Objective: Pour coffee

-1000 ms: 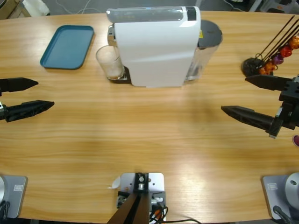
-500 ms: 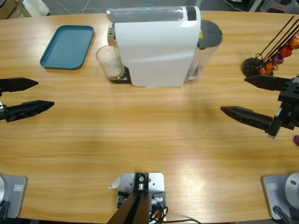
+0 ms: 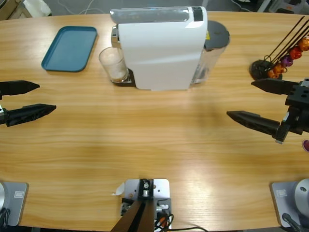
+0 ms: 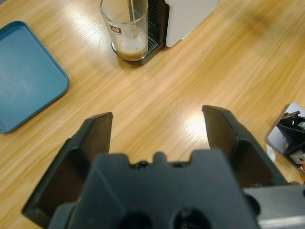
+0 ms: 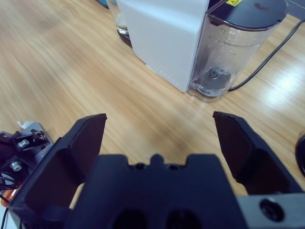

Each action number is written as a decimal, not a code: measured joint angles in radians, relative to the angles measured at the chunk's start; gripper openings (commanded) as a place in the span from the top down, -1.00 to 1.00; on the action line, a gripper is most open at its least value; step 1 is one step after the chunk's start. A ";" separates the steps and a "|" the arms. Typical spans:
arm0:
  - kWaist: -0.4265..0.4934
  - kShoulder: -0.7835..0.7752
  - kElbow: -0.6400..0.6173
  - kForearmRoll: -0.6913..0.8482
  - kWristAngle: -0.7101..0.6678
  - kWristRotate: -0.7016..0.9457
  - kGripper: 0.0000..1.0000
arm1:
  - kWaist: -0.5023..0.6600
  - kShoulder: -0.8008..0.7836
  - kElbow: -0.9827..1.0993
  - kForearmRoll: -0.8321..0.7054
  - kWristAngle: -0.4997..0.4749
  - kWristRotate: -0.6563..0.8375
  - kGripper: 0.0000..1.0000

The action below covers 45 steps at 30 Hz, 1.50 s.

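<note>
Standing under the spout of the white box-shaped coffee machine [image 3: 161, 48] at upper centre, the clear drinking glass [image 3: 113, 65] held a little pale coffee, while the left gripper [image 3: 30, 99] at the left edge and the right gripper [image 3: 252, 102] at the right edge hung empty with jaws spread.

Clear glass [image 3: 113, 65] upright under white coffee machine [image 3: 159, 47] spout, filling.
</note>
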 measured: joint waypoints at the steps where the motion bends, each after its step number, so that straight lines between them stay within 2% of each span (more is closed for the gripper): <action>1: 0.000 0.000 0.000 0.000 0.000 0.000 -0.64 | 0.000 0.001 0.000 0.000 0.002 0.000 -1.00; 20: 0.000 0.001 0.000 -0.005 -0.001 0.000 -0.63 | 0.000 0.020 0.000 0.000 0.006 -0.001 -1.00; 26: 0.000 0.024 -0.002 -0.093 -0.001 0.012 -0.64 | 0.000 0.020 0.000 0.000 0.006 -0.001 -1.00; 40: -0.002 0.452 -0.023 -0.490 0.000 0.106 -0.69 | 0.000 -0.013 0.000 -0.012 0.006 -0.001 -1.00; 45: 0.008 0.554 -0.031 -0.574 0.012 0.097 -0.84 | 0.000 -0.018 0.000 -0.013 0.006 -0.001 -1.00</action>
